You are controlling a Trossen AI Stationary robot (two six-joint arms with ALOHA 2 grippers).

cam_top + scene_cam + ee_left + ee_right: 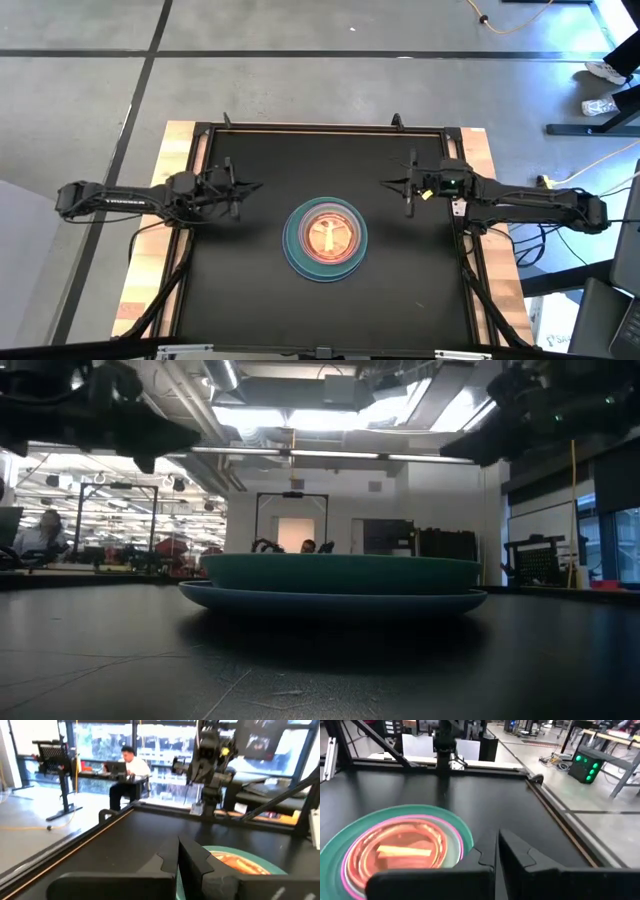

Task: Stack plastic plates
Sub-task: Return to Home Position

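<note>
We see the stack of plastic plates (pixel 326 238) near the middle of the black desk (pixel 250 300). A blue-grey plate (pixel 330 602) lies at the bottom with a teal plate (pixel 340 573) on it. An orange dish (pixel 405 851) sits on top, though we cannot count the layers between. The left gripper (pixel 250 187) hangs above the desk, left of the stack and apart from it, its fingers (pixel 195 862) pressed together. The right gripper (pixel 392 184) hangs right of the stack, likewise apart, its fingers (pixel 520 855) pressed together on nothing.
</note>
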